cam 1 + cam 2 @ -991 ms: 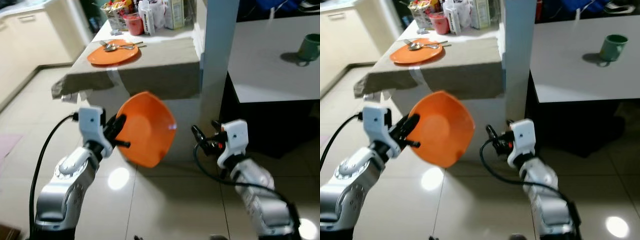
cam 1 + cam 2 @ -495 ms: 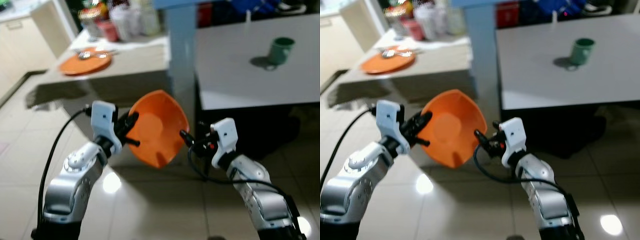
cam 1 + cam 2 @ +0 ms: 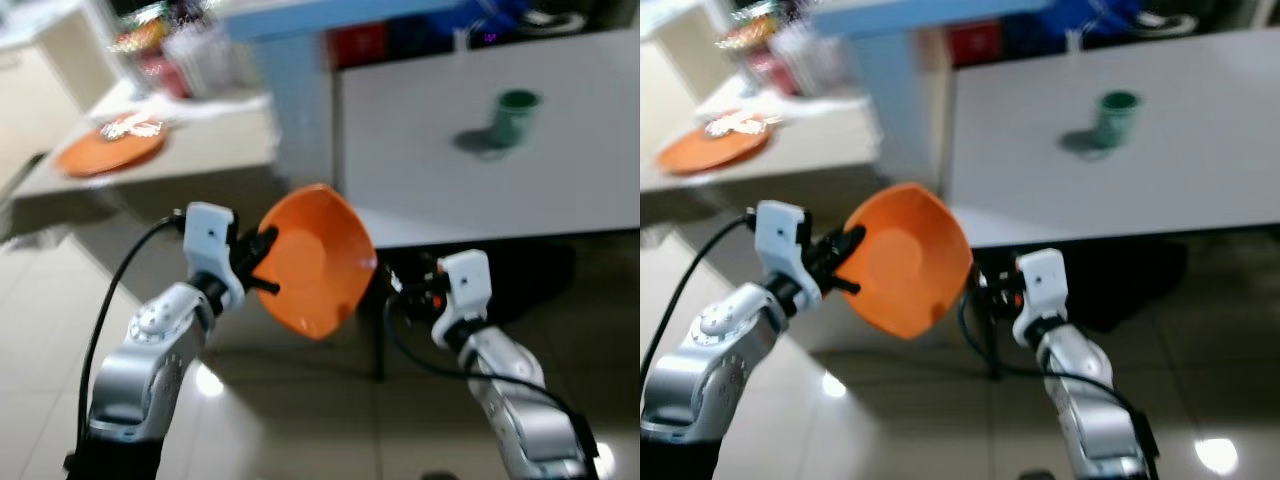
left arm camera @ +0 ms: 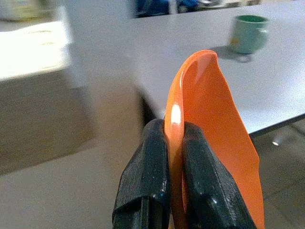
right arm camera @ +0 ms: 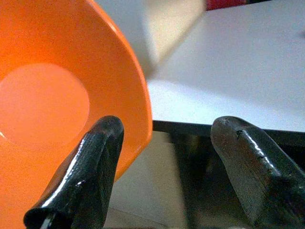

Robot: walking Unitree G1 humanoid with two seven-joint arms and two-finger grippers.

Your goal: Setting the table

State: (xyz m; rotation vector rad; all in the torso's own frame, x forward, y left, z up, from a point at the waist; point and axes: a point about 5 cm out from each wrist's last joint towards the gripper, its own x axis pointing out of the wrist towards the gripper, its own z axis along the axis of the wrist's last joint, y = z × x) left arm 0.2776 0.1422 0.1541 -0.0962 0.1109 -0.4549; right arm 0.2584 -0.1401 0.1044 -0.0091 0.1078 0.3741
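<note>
White worktop [image 3: 560, 160] with a green mug [image 3: 514, 116] upper right; orange bowl [image 3: 318, 258] carried mid-frame.
Left gripper [image 4: 174, 143] pinches the bowl's thin rim; it looks light, stiff, slick plastic. Right gripper [image 5: 167, 157] hangs wide beside it.

the white surface [image 3: 560, 170] ahead lies mostly bare, with a green mug [image 3: 514, 117] standing well back from its near edge. a pale blue pillar [image 3: 295, 100] rises at its left corner, between it and the cloth-covered surface [image 3: 180, 160]. the orange bowl [image 3: 315, 260], tilted on edge in the left pincer [image 3: 258, 262], hangs just before the white surface's near corner, close beside the spread right pincer [image 3: 405, 290].
</note>
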